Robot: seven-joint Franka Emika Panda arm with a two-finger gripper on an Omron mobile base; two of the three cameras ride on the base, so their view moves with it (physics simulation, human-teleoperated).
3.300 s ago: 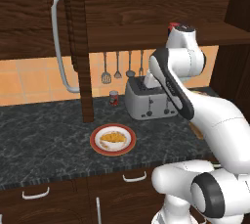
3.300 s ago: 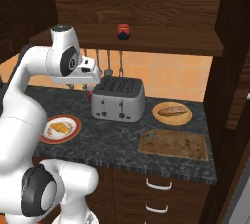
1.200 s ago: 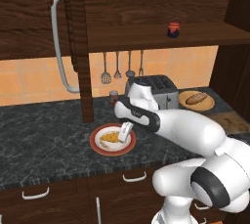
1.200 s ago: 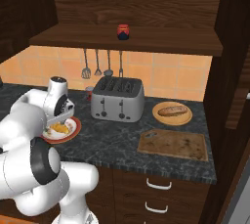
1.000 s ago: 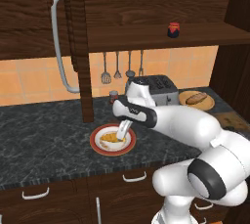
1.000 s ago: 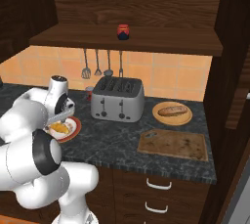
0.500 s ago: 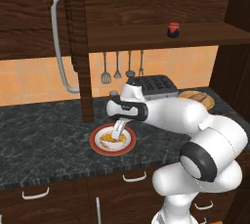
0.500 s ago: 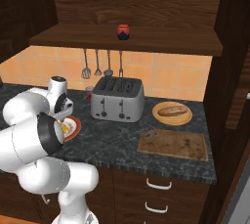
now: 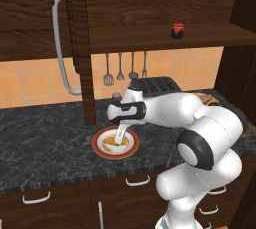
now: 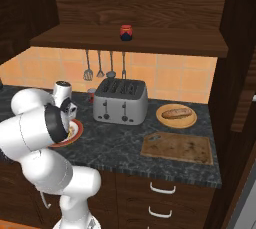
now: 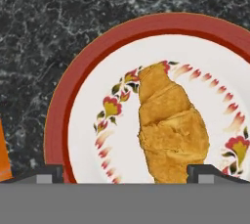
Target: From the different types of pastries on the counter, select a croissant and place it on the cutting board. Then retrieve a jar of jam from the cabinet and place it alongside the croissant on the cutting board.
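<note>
Left base view: the arm bends forward and to the left from its base, forearm roughly level over the counter (image 9: 45, 138), wrist turned down so that the claw (image 9: 119, 140) points onto a red-rimmed plate (image 9: 100, 150). The croissant (image 9: 109, 144) lies on that plate, just beside the fingertips. The jar of jam (image 9: 177, 30) stands on the cabinet shelf (image 9: 150, 37), up and to the right; the long pale handle (image 9: 60, 43) hangs at the left.

Right base view: the elbow folds back close to the body, the hand lowered over the plate's rim (image 10: 70, 138) left of a toaster (image 10: 120, 100). The darker bun (image 10: 176, 112) sits on a tan plate (image 10: 162, 118) right of the toaster; the cutting board (image 10: 177, 148) lies bare in front of it, well apart from the claw.

Hand view: the two fingertips (image 11: 46, 173) stand wide apart, one at each lower corner, with the croissant (image 11: 168, 127) between them, lengthwise on the flowered plate (image 11: 88, 115). Nothing is gripped.
</note>
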